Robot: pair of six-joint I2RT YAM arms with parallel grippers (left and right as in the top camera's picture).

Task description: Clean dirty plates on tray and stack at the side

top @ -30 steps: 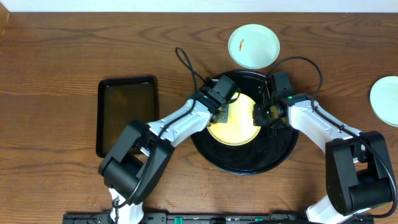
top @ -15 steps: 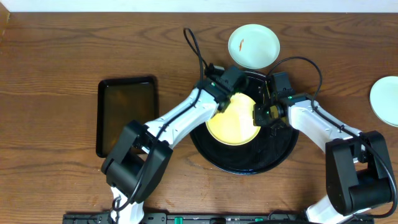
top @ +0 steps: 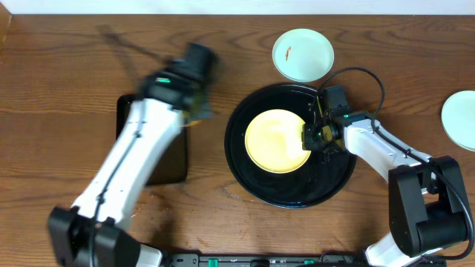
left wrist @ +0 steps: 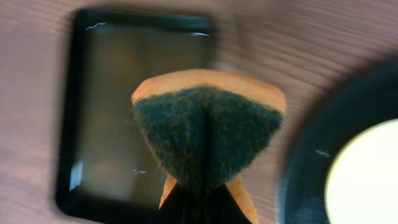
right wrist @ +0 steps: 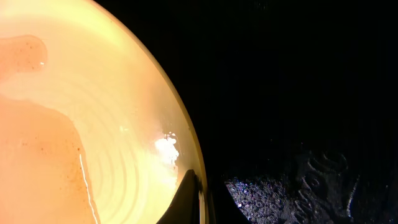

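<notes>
A yellow plate (top: 276, 141) lies in the round black tray (top: 289, 196); its wet inner face (right wrist: 93, 124) fills the left half of the right wrist view. My right gripper (top: 310, 139) is shut on the plate's right rim, one finger (right wrist: 189, 199) lying inside the rim. My left gripper (top: 194, 110) is off the tray to the left, shut on an orange sponge (left wrist: 208, 127) with a dark green scouring face, above the right part of a rectangular black tray (left wrist: 106, 112). A mint-green plate (top: 303, 54) with an orange smear sits on the wood behind the round tray. Another mint-green plate (top: 462, 120) lies at the right edge.
The rectangular black tray (top: 174, 159) lies left of the round tray, partly under my left arm. The right arm's cable loops over the round tray's back right rim. Brown wood tabletop (top: 59, 89) surrounds everything.
My left arm has swung fast off the yellow plate to the left with the sponge, now over the rectangular tray. The right gripper and plate have not moved.
</notes>
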